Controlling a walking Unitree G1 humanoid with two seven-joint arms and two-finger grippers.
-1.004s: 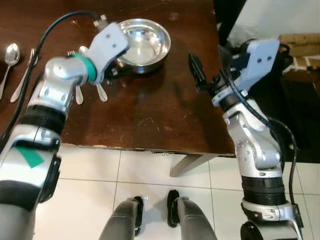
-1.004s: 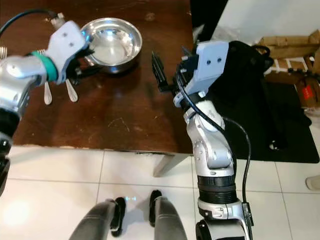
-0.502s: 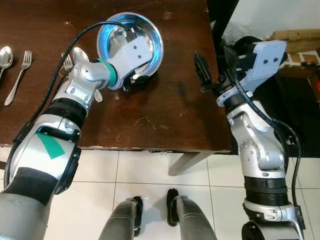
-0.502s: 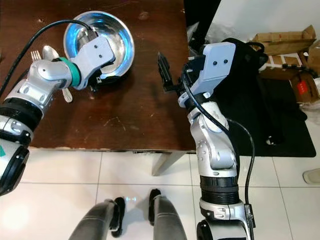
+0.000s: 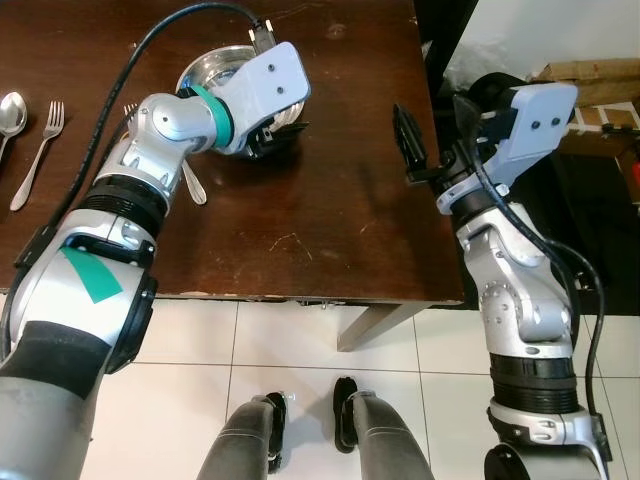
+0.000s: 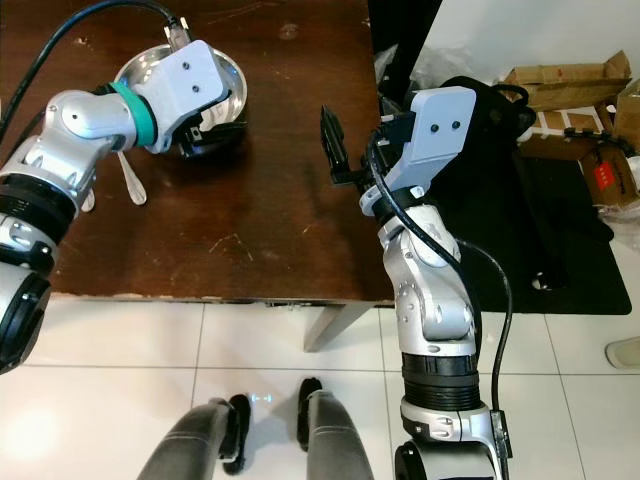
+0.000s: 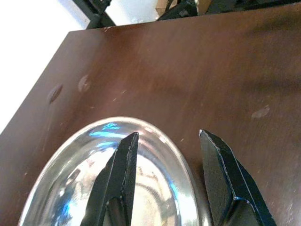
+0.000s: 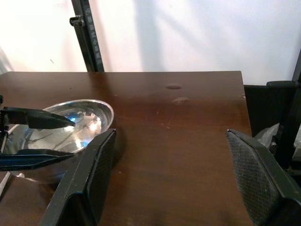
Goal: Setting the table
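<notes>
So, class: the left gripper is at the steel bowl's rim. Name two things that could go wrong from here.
1. The left gripper straddles only the thin rim of the bowl, one finger inside and one outside; polished steel might slip or tip once lifted.
2. A spoon lies on the table beside the bowl, under the left arm; dragging the bowl may knock it.

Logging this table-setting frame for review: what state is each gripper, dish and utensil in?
Left gripper: open, fingers astride the bowl's rim.
Right gripper: open, held above the table, holding nothing.
Steel bowl: upright on the table, nothing in it.
Fork: lying flat on the table.
Spoon: lying flat beside the fork.
</notes>
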